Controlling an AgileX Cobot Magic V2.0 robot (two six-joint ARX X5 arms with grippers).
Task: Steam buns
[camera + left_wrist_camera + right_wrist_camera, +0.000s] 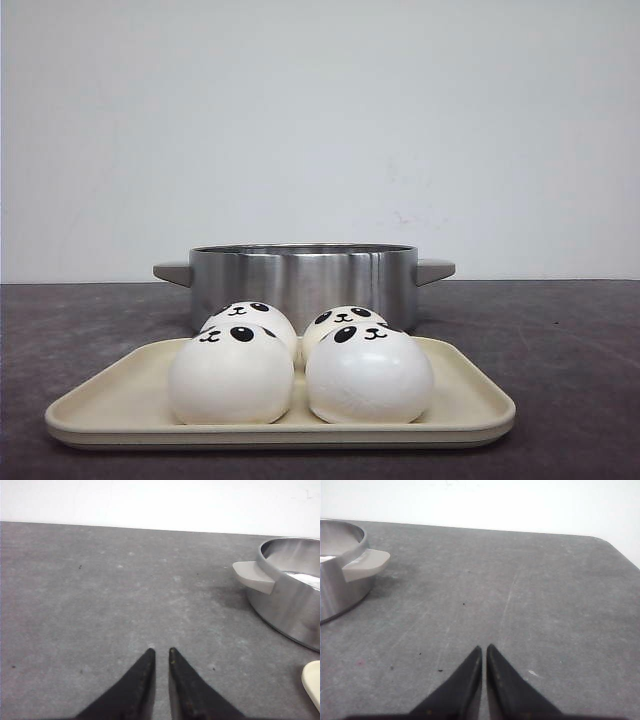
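Observation:
Several glossy white buns with black panda faces sit close together on a cream tray [480, 410] at the front of the table. The two nearest buns are the left one [231, 375] and the right one [369, 373]; others [250, 316] peek out behind them. No arm shows in the front view. In the left wrist view, my left gripper [161, 651] hovers over bare grey table, its black fingers almost together and empty. Over bare table on the other side, my right gripper [484, 648] is shut and holds nothing.
A steel pot [300, 275] with grey side handles stands just behind the tray. It shows beside the left gripper as pot [292, 605] and beside the right gripper as pot [337, 580]. A tray corner [312, 680] lies near the left gripper. The table's far right corner is rounded.

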